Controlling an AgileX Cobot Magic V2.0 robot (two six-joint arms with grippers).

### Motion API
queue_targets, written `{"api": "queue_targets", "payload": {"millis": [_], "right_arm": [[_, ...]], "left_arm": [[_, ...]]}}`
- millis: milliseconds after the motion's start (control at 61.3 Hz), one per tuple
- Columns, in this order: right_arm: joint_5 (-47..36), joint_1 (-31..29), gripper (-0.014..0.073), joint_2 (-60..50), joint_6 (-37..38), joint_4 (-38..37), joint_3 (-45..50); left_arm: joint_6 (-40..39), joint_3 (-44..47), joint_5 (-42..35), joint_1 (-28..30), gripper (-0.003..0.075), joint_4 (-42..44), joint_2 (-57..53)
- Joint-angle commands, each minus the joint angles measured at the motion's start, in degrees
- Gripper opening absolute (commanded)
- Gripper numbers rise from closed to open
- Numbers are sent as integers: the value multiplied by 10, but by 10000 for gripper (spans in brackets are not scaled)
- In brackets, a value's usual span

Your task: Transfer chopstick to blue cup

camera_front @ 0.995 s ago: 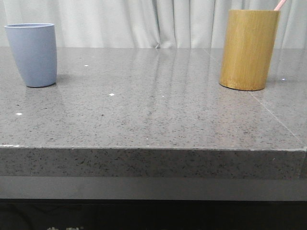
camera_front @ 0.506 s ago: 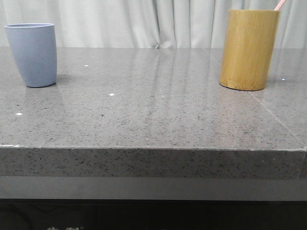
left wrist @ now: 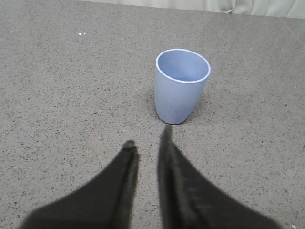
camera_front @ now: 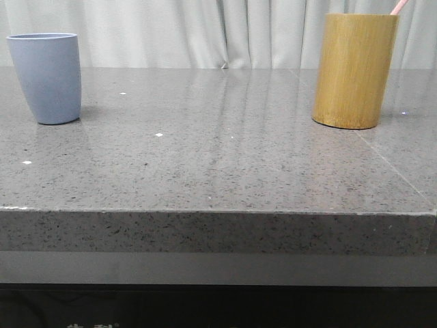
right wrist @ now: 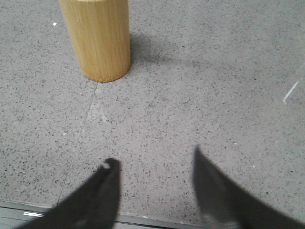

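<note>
The blue cup (camera_front: pixel 46 78) stands upright and empty at the table's far left. In the left wrist view the cup (left wrist: pixel 181 88) is just ahead of my left gripper (left wrist: pixel 147 137), which is empty, its jaws a narrow gap apart. One pale-pink chopstick end (camera_front: pixel 399 6) pokes out of the tan bamboo cylinder (camera_front: pixel 354 72) at the far right. My right gripper (right wrist: pixel 155 156) is open wide and empty over the table's front edge, well short of the bamboo cylinder (right wrist: pixel 97 38). Neither gripper shows in the front view.
The grey speckled stone table (camera_front: pixel 218 157) has a front edge (camera_front: pixel 218 212) close to the camera. A seam in the stone (right wrist: pixel 83 124) runs from the cylinder toward the right gripper. Pale curtains hang behind the table.
</note>
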Motion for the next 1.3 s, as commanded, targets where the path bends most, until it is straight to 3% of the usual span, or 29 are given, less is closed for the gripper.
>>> {"api": "queue_targets", "payload": {"millis": [0, 98, 848, 1288], "right_arm": [[-36, 0, 561, 5, -8, 6, -15], [-36, 0, 570, 5, -8, 13, -15], [-36, 0, 570, 5, -8, 18, -15], [-37, 0, 570, 5, -8, 18, -15]], "left_arm": [[6, -20, -53, -4, 387, -4, 10], [7, -30, -58, -4, 480, -4, 27], [38, -296, 17, -4, 471, -4, 359], [38, -488, 175, -26, 471, -1, 552]]}}
